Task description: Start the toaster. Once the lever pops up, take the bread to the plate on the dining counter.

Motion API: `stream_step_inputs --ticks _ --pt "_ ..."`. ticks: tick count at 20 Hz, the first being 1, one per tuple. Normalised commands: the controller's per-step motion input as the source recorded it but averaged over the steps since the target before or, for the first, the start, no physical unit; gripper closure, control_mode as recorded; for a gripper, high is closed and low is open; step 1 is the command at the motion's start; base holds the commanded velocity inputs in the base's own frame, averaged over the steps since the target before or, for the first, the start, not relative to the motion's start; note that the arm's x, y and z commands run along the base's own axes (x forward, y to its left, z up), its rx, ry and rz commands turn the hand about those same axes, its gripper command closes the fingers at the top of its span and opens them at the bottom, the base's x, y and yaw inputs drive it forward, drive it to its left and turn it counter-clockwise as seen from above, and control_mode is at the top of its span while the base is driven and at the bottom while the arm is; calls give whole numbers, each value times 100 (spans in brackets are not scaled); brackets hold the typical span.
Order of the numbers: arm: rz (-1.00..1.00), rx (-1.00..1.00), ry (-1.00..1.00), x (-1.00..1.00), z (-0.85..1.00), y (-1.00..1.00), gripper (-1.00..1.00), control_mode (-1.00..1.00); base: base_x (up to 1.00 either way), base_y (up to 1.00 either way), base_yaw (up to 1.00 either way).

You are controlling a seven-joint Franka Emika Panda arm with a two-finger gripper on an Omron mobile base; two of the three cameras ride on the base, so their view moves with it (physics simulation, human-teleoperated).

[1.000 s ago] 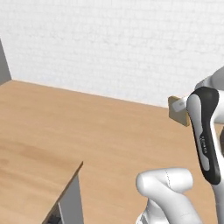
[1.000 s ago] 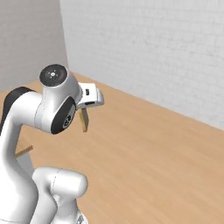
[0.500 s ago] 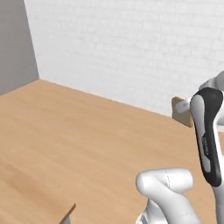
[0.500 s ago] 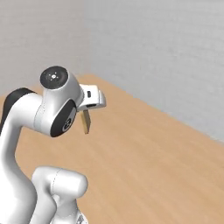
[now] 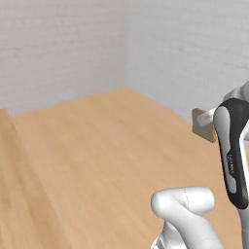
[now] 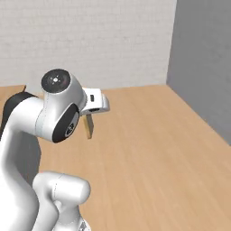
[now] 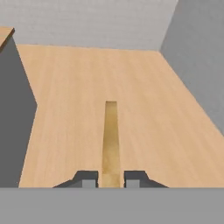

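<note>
Light wood floor [image 7: 144, 87] and pale brick walls [image 6: 90, 40] surround me. A grey-sided block [image 7: 13, 122] stands at my left. My claw [image 7: 110, 178] is clamped on the thin, square, tan bread slice [image 7: 110, 140], held edge-on by its near edge. I judge it light, stiff and crumbly, so a gentle squeeze suits.

The thin tan slice of bread [image 7: 110, 140] between the dark matt fingers [image 7: 86, 178] looks dry and faintly grainy. Beyond the fingertips, the light wood floor [image 7: 140, 100] is smooth and matt; the white brick wall [image 7: 87, 22] looks rough.
</note>
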Motion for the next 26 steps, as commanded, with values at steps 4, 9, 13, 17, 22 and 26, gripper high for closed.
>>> stream_step_inputs --ticks 4,9,13,17,22,26 --pt "0 0 0 0 0 0 100 100 100 -30 59" --pt "0 0 0 0 0 0 100 100 100 -47 44" --pt "0 0 0 0 0 0 100 100 100 -41 42" --pt "0 0 0 0 0 0 100 100 100 -47 47" --pt "0 0 0 0 0 0 100 100 100 -45 55" --pt "0 0 0 0 0 0 100 100 100 -51 57"
